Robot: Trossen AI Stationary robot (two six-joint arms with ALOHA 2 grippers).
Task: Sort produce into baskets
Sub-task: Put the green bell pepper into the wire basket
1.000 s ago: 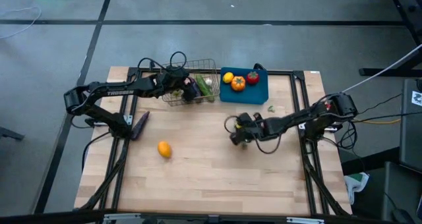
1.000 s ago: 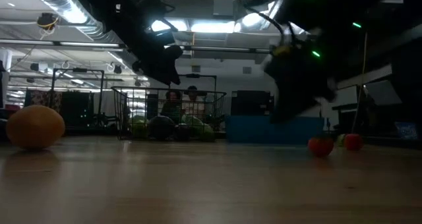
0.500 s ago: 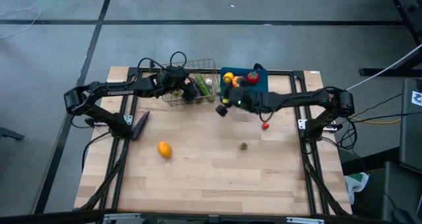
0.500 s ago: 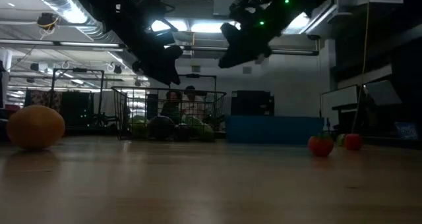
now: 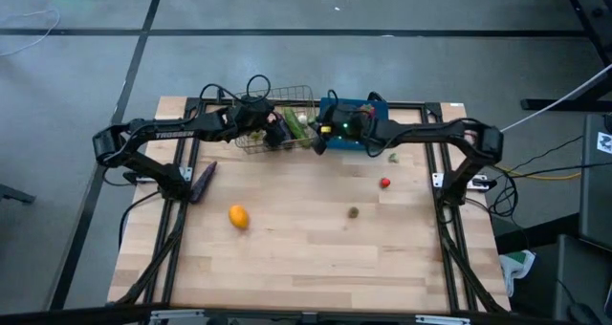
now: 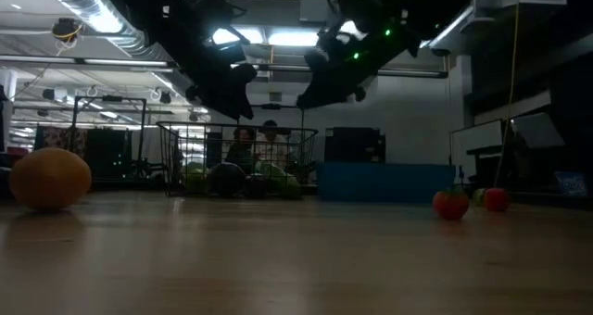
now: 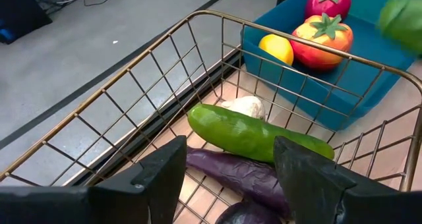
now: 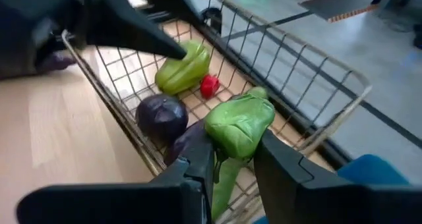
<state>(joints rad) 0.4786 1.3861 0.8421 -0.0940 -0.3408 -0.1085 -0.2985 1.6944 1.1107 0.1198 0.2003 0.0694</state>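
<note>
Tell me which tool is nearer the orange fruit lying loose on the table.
Left. The left tool hangs open over the wire basket, up-table from the orange fruit; the right tool, holding a green pepper, is farther off by the basket's other end.

The only words that can be read are white letters on the long dark left robot arm (image 5: 177, 131), seen from the camera above the table. They look like "TROSSEN", but they are tiny and hard to make out. Nothing else in any of the pictures has words, numbers or signs that can be read.
</note>
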